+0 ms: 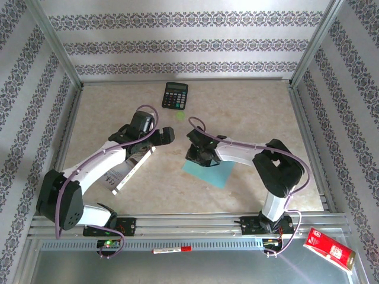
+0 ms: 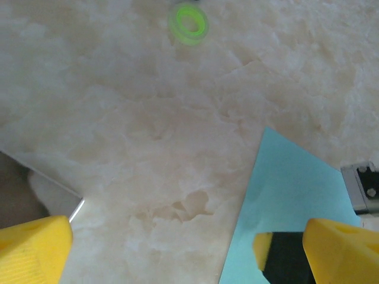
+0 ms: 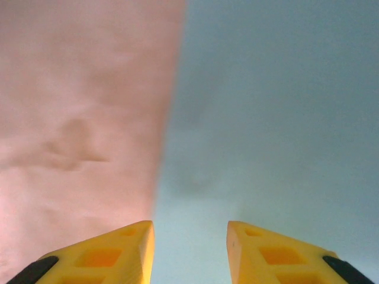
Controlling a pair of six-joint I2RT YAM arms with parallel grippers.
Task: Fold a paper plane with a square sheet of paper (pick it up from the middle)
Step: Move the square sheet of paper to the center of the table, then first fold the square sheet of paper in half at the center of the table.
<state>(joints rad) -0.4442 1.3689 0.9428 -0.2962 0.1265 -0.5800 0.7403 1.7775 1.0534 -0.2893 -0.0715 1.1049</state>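
While the square sheet of paper (image 1: 208,170) lies flat on the table (image 1: 254,112), at about 5 o'clock from its centre, the right gripper (image 3: 189,236) hangs low over the sheet's 10 o'clock edge. Its jaws are partly apart and empty, with one finger over bare tabletop. Closing there would likely shove or crumple the thin sheet, not lift its middle. The left gripper (image 2: 189,260), wide open and empty, hovers higher up, off to the left of the sheet and clear of it.

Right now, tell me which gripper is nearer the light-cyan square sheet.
Right. The right gripper is down over the square sheet of paper, at its edge. The left gripper stands open over the table off to the left of the sheet.
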